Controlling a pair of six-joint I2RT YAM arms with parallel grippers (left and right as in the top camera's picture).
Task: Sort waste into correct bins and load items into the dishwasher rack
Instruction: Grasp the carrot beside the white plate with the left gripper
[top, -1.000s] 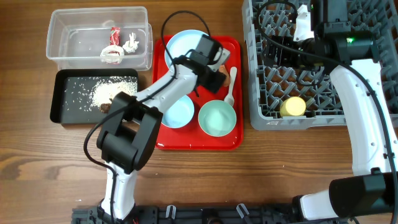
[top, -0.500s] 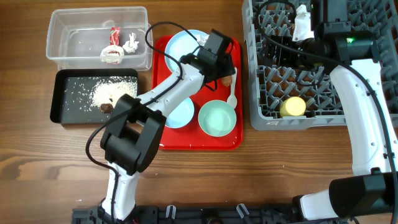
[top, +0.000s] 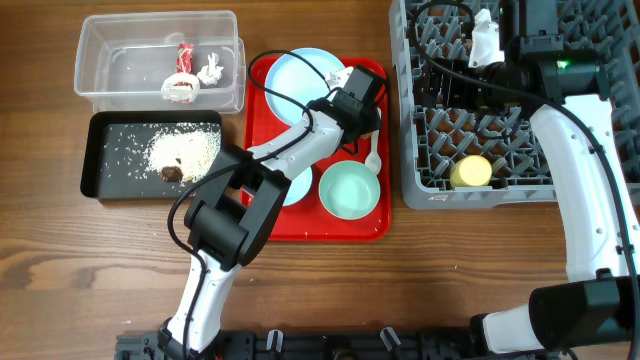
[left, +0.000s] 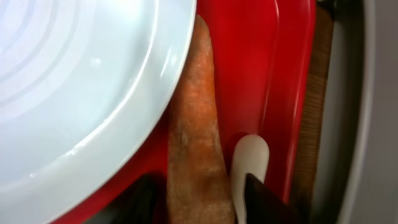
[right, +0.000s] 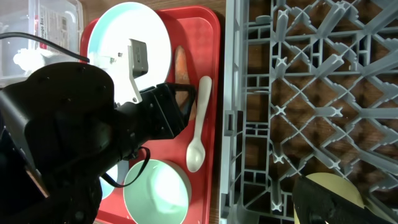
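On my left gripper (left: 204, 202) the fingers stand apart, one either side of the carrot (left: 196, 124), which lies flat on the red tray (left: 283, 74). Left of the fingers the white plate (left: 74, 93) crowds in, its rim touching the carrot. Just right lies a white spoon (left: 249, 162), close by my right finger. Further right is the rack (top: 470, 197). My right gripper (right: 323, 205) hangs over it near a yellow cup (top: 471, 172) — its fingers apart.

The brown wooden table (top: 90, 270) shows long plank grain running left to right.
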